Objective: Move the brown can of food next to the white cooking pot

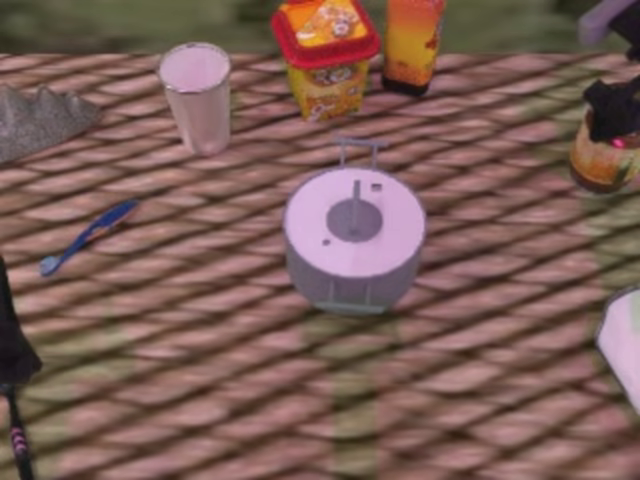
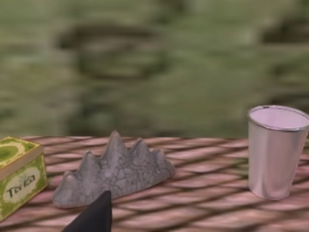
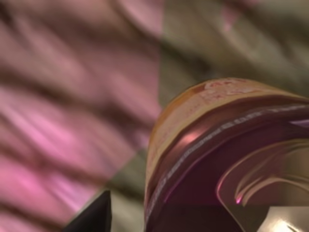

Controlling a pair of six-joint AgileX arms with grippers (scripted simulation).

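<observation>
The white cooking pot [image 1: 355, 245] stands at the table's middle, lid on, grey knob disc on top. Far to its right, at the table's right edge, is the brown can of food [image 1: 600, 165] with an orange-yellow label. My right gripper [image 1: 612, 108] hangs directly over the can's top. In the right wrist view the can [image 3: 227, 159] fills the lower right of the frame close up. One dark fingertip [image 3: 94, 215] stands beside it with a gap between; the other finger is hidden. The gripper is open. My left gripper [image 1: 12, 345] is parked at the left edge, open, one fingertip [image 2: 96, 215] showing.
A white-pink cup [image 1: 197, 95], a yellow tub with red lid [image 1: 325, 55] and an orange bottle [image 1: 412, 40] line the far side. A grey rock-like piece [image 1: 40, 120] and blue toothbrush [image 1: 88, 237] lie left. A green tea box [image 2: 19, 176] sits beside the rock.
</observation>
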